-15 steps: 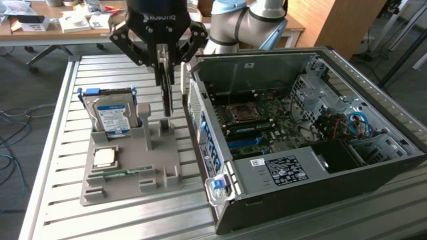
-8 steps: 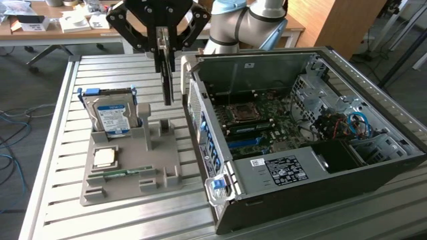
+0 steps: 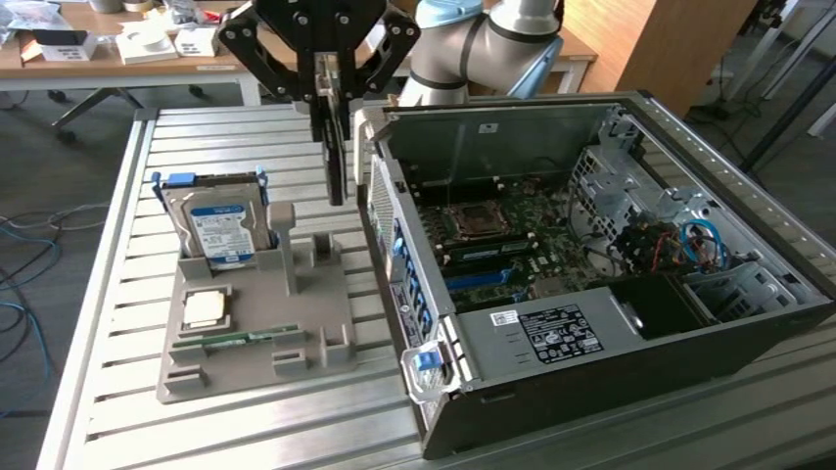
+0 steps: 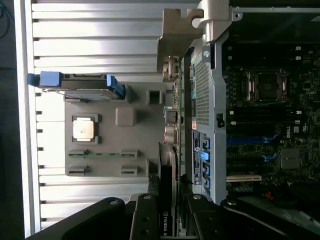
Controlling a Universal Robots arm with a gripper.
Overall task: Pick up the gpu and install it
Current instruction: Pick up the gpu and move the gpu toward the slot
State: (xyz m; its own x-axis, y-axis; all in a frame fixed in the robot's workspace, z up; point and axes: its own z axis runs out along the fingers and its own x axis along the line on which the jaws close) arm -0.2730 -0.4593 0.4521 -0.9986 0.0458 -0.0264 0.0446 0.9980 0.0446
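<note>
The gpu (image 3: 336, 147) hangs edge-down in the air as a thin dark card, held at its upper end by my gripper (image 3: 329, 83), whose fingers are shut on it. It hovers over the gap between the grey parts fixture (image 3: 294, 294) and the rear wall of the open computer case (image 3: 523, 127). In the wrist view the gpu (image 4: 170, 165) runs edge-on away from my gripper (image 4: 167, 217), its silvery end bracket (image 4: 175, 35) farthest off, just outside the case's rear panel (image 4: 202, 95). The motherboard (image 3: 490, 235) lies exposed inside the case.
The grey fixture holds a blue-labelled hard drive (image 3: 215, 220) standing upright, a processor chip (image 3: 207, 308) and a narrow green memory stick (image 3: 242, 338). Everything rests on a slatted metal table (image 3: 117, 225). Cluttered desks stand behind, and cables lie on the floor at the exterior view's left.
</note>
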